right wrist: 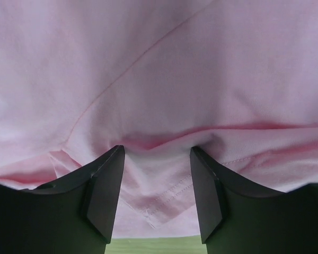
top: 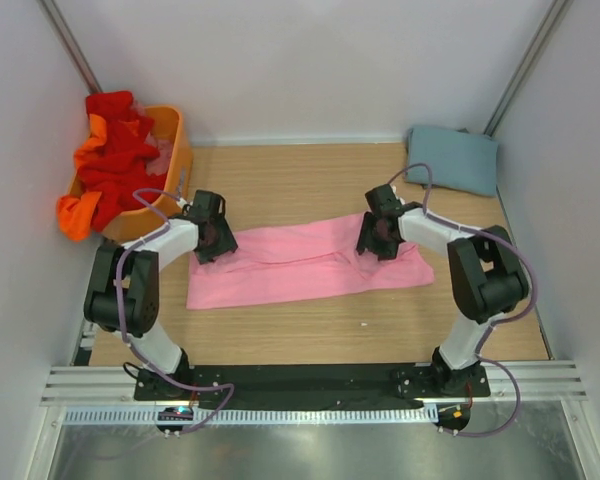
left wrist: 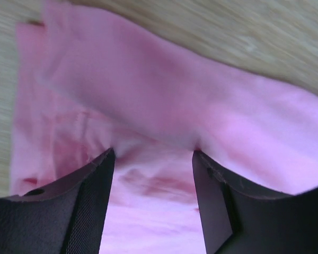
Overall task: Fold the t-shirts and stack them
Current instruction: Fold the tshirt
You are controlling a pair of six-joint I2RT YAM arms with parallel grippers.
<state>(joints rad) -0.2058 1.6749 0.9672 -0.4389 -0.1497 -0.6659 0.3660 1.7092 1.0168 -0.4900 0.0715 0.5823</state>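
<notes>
The table (top: 310,180) carries a pink t-shirt (top: 300,265), grey-blue t-shirt (top: 452,160) and orange basket (top: 183,158).

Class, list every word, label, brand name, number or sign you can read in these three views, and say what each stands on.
None can be read.
The light pink cloth t-shirt, the folded grey-blue t-shirt, the red shirts and the rigid orange plastic basket show no print.
Any marking on the small boards at the near edge is too small to read.
</notes>
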